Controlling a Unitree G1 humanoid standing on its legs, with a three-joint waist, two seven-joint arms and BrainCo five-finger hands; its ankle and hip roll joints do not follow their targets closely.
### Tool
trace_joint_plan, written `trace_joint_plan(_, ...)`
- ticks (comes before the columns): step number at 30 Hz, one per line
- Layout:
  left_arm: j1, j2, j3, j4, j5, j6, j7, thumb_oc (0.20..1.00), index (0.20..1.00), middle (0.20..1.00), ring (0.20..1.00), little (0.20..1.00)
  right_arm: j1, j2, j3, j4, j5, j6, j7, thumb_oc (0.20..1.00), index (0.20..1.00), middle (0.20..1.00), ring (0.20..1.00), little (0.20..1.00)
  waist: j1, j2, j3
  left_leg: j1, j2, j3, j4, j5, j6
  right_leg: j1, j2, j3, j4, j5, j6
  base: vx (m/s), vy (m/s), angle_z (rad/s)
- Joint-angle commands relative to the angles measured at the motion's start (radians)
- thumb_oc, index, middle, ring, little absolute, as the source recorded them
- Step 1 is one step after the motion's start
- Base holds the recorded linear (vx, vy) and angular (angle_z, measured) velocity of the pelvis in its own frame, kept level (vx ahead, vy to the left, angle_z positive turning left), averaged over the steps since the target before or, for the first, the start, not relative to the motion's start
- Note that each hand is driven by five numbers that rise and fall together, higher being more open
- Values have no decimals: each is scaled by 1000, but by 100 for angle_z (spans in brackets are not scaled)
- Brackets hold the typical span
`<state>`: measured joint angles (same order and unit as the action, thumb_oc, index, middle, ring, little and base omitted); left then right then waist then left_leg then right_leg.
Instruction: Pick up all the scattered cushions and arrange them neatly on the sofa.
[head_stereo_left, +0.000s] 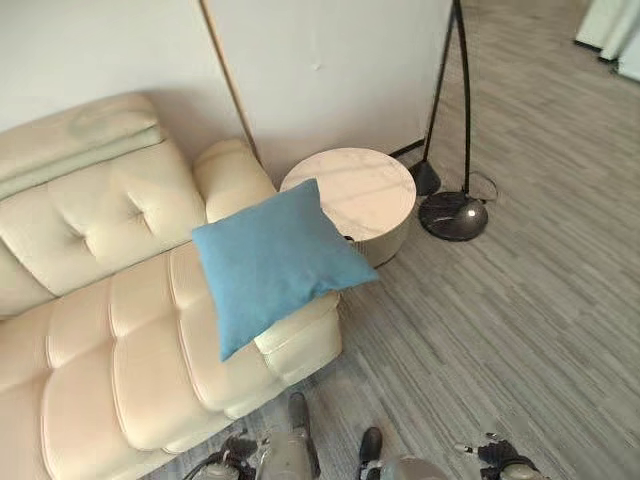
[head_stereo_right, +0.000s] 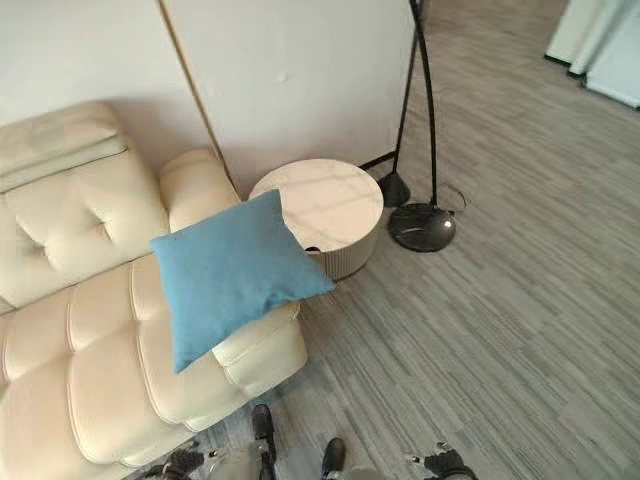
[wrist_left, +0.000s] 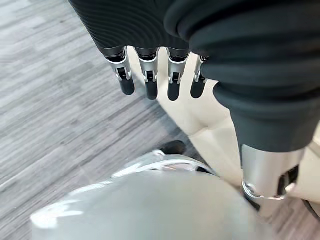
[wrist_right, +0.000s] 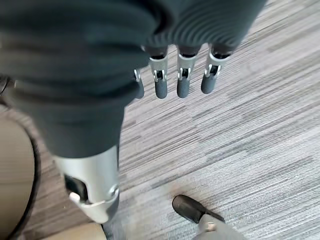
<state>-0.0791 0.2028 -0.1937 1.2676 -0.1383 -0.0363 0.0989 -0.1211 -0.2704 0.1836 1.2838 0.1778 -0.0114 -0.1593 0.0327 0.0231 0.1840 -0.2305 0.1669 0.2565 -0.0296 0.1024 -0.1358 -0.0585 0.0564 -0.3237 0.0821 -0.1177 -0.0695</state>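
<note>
Blue cushion (head_stereo_left: 275, 258) lies tilted on the cream sofa (head_stereo_left: 120, 350), by its armrest, overhanging the edge near the round table (head_stereo_left: 360, 195). Left hand (wrist_left: 150, 75) and right hand (wrist_right: 182, 75) hang relaxed, empty.

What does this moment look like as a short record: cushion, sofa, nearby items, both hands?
cushion: blue cushion, lying tilted on the sofa's seat end, one corner overhanging toward the side table
sofa: cream, tufted
side table: round, pale, beside the sofa's arm
lamp: black base on the floor by the wall
left hand: fingers straight, holding nothing
right hand: fingers straight, holding nothing
</note>
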Motion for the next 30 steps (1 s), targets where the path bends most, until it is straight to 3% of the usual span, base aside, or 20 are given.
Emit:
trace_joint_plan(1,2,43,20,-7,7,-2,7,1000,1000,1000,1000,1000,41,-24,-1,-29,5,-10,-13,1000,1000,1000,1000,1000,-12,-23,-24,54,-40,17,42,18,62,173,-114,67,-103,-16,142,163,86,22)
trace_joint_plan(5,20,44,40,5,12,7,6,1000,1000,1000,1000,1000,52,2,14,-28,-20,-3,-4,1000,1000,1000,1000,1000,0,-40,-66,93,-76,2,26,2,87,202,-138,54,-74,-46,153,229,188,20)
trace_joint_plan(8,16,47,50,1,-2,10,8,1000,1000,1000,1000,1000,53,18,6,-34,-28,3,10,1000,1000,1000,1000,1000,-5,-36,-60,160,-115,-20,-5,-45,134,103,-194,64,198,-35,211,72,242,6)
trace_joint_plan(9,8,51,47,-1,-8,9,10,1000,1000,1000,1000,1000,51,23,-1,-42,-25,3,12,1000,1000,1000,1000,1000,-25,-32,-43,188,-130,-34,-23,-50,148,44,-209,99,330,1,235,-3,160,21)
trace_joint_plan(10,5,52,45,-2,-12,7,13,1000,1000,1000,1000,1000,52,26,-4,-41,-20,2,11,1000,1000,1000,1000,1000,-35,-29,-39,199,-135,-50,-31,-53,151,19,-200,134,364,4,233,12,115,65)
trace_joint_plan(13,-8,48,38,-3,-23,-1,16,1000,1000,1000,1000,1000,60,35,-6,-27,-6,2,11,1000,1000,1000,1000,1000,-50,-21,-36,206,-137,-95,-36,-59,145,1,-176,214,269,-24,203,75,-34,104)
trace_joint_plan(15,-27,50,36,-3,-43,-10,22,1000,1000,1000,1000,1000,61,37,-9,-16,7,5,10,1000,1000,1000,1000,1000,-66,-31,-34,210,-151,-139,-38,-69,138,-26,-179,301,107,33,203,138,-149,60)
trace_joint_plan(16,-40,51,32,-9,-53,-15,27,1000,1000,1000,1000,1000,59,41,-11,-9,13,8,6,1000,1000,1000,1000,1000,-77,-39,-32,225,-159,-170,-44,-79,132,-48,-180,350,8,91,214,145,-147,53)
trace_joint_plan(17,-44,52,32,-14,-63,-19,28,1000,1000,1000,1000,1000,60,42,-8,-9,11,10,5,1000,1000,1000,1000,1000,-82,-42,-28,234,-157,-178,-47,-81,128,-65,-182,358,-13,115,219,147,-136,59)
trace_joint_plan(20,-45,51,37,-26,-62,-24,30,1000,1000,1000,1000,1000,67,41,-3,-14,-2,8,3,1000,1000,1000,1000,1000,-79,-62,-43,244,-163,-184,-44,-94,122,-9,-206,332,-119,141,227,111,-132,53)
trace_joint_plan(21,-37,45,50,-42,-79,-28,34,1000,1000,1000,1000,1000,65,37,6,-17,-10,2,2,1000,1000,1000,1000,1000,-67,-66,-61,248,-140,-181,-55,-86,104,24,-200,316,-162,152,225,115,-171,23)
trace_joint_plan(25,-30,32,70,-49,-131,-29,39,1000,1000,1000,1000,1000,66,25,0,2,-14,1,-10,1000,1000,1000,1000,1000,-67,-61,-70,254,-107,-194,-58,-82,83,56,-183,299,-169,130,211,114,-179,2)
trace_joint_plan(29,-27,23,129,-34,-269,-33,46,1000,1000,1000,1000,1000,66,3,-12,21,-8,4,-16,1000,1000,1000,1000,1000,-72,-58,-73,258,-87,-204,-58,-81,68,71,-170,286,-169,111,201,82,-122,10)
trace_joint_plan(30,-32,39,170,-31,-332,-36,42,1000,1000,1000,1000,1000,50,-43,-20,16,-16,5,-19,1000,1000,1000,1000,1000,-73,-59,-73,257,-77,-203,-58,-80,61,72,-165,280,-169,104,198,70,-120,-7)
